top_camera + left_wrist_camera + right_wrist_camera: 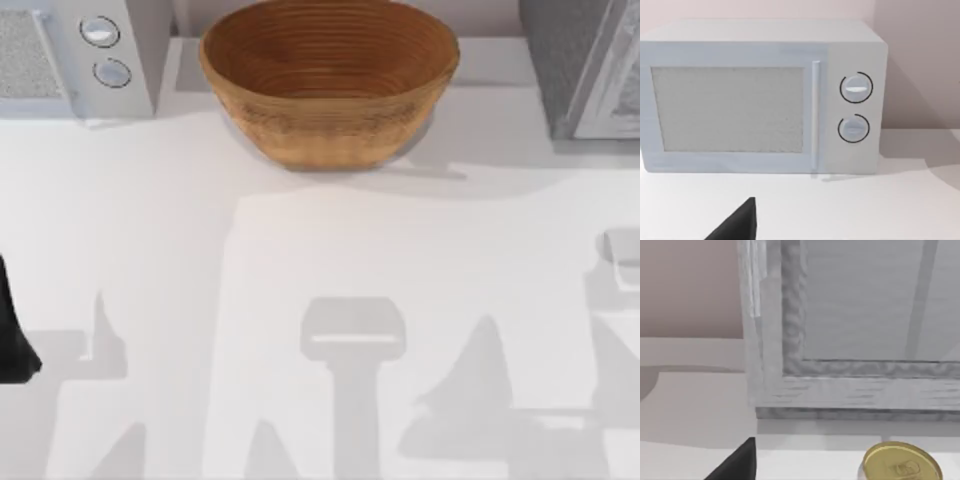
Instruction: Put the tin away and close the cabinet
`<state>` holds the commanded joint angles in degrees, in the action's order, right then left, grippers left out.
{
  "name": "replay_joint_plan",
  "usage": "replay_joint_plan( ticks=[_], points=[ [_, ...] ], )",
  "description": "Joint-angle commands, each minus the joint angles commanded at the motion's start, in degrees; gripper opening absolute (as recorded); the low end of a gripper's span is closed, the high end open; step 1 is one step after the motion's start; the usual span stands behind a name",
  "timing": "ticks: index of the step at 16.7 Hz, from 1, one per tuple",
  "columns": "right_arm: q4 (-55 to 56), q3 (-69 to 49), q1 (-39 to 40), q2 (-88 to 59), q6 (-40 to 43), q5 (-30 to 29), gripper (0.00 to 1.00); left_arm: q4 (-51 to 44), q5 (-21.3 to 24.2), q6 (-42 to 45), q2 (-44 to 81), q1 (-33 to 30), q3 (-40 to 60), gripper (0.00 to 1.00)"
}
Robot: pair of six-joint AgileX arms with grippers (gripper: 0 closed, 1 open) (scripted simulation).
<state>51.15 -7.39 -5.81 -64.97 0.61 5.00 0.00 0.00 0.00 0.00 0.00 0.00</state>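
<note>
Black, a sliver of the left arm (12, 330) sits at the top view's left edge; whether either gripper is clenched or released I cannot tell. On the white table (300, 260), the gold-lidded tin (901, 462) lies low in the right wrist view, just before the grey cabinet (855, 340). Farther back stand a wicker bowl (328, 80) and, upper left, a white microwave (760, 95).

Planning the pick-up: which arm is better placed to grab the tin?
Probably the right. Its wrist view faces the cabinet with the gold-lidded tin on the table just before it. The left wrist view faces the microwave, on the table's left.
</note>
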Motion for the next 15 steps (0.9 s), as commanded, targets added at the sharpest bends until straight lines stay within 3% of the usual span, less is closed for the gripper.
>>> replay_joint_plan(
  ticks=[8,15],
  points=[
    [26.46,-3.93,-3.14,-33.31,0.38,2.42,1.00,0.00,0.00,0.00,0.00,0.00,0.00,1.00],
    [42.78,-6.57,-5.04,-53.27,0.55,3.90,1.00,0.00,0.00,0.00,0.00,0.00,0.00,1.00]
  ],
)
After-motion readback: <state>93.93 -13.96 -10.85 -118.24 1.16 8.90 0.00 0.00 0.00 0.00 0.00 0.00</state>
